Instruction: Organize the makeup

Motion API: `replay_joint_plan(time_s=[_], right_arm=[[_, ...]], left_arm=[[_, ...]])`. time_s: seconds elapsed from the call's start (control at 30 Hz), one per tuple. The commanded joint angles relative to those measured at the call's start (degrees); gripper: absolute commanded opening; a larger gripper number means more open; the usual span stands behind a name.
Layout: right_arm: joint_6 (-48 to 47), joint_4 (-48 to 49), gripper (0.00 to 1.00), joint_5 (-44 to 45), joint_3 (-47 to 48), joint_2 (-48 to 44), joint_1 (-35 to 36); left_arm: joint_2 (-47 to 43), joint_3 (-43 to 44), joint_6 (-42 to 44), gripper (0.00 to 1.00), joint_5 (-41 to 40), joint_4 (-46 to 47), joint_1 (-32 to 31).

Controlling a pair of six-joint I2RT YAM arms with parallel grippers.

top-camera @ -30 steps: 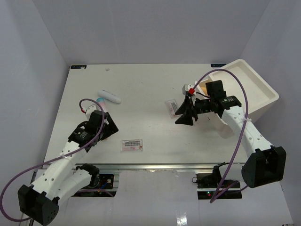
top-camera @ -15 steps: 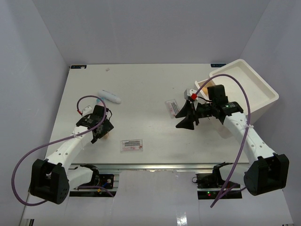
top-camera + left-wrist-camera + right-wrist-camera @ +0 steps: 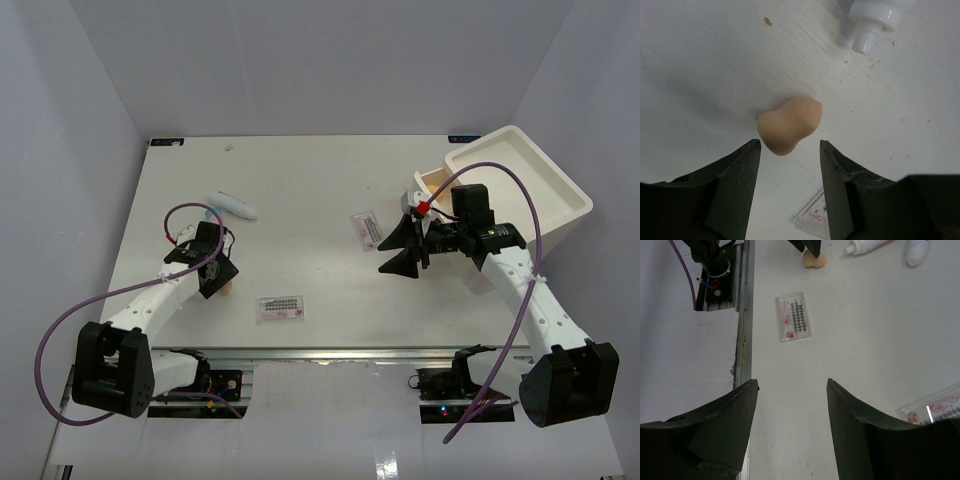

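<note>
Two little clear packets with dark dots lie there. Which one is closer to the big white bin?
The packet beside the right gripper, mid-table. The other packet lies near the front edge of the table, far from the white bin.

Top edge crops the tube [image 3: 875,17], right edge cuts off a clear packet [image 3: 936,411]

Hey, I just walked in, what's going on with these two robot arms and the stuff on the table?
They're sorting makeup. The left gripper is down over a tan sponge on the table, jaws open either side, not gripping yet. The right gripper hangs open and empty beside a clear packet, near the white bin. A second packet and a white tube lie loose.
</note>
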Motion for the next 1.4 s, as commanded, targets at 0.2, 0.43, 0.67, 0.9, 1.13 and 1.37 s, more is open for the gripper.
replay_joint_plan(time_s=[0.2,0.43,0.67,0.9,1.13,1.37], right_arm=[[0.23,1.18,0.64,-4.03,-0.32,-2.19,-1.71],[0.30,1.09,0.65,-5.50,-0.57,-3.55,-2.77],[0.08,1.09,0.65,-6.34,-0.99,-5.21,-3.97],[-0.59,1.06,0.66,-7.33,-1.32,-7.15,-4.95],[-5.06,-0.11,0.69,-9.86,-2.40,-7.98,-5.35],[-28.32,-11.18,0.76,-11.20,-0.87,-8.24,-2.36]], left_arm=[[1.47,-1.35,-0.49,0.53,2.32,1.55,0.86],[2.54,-1.67,0.16,0.28,4.41,2.35,2.22],[0.77,-1.55,2.05,0.19,7.50,3.08,2.41],[-6.68,-2.91,10.90,0.02,25.06,12.65,2.41],[-14.89,-5.36,16.29,0.00,46.32,26.69,2.41],[-6.55,-4.09,12.42,0.00,75.62,46.94,0.08]])
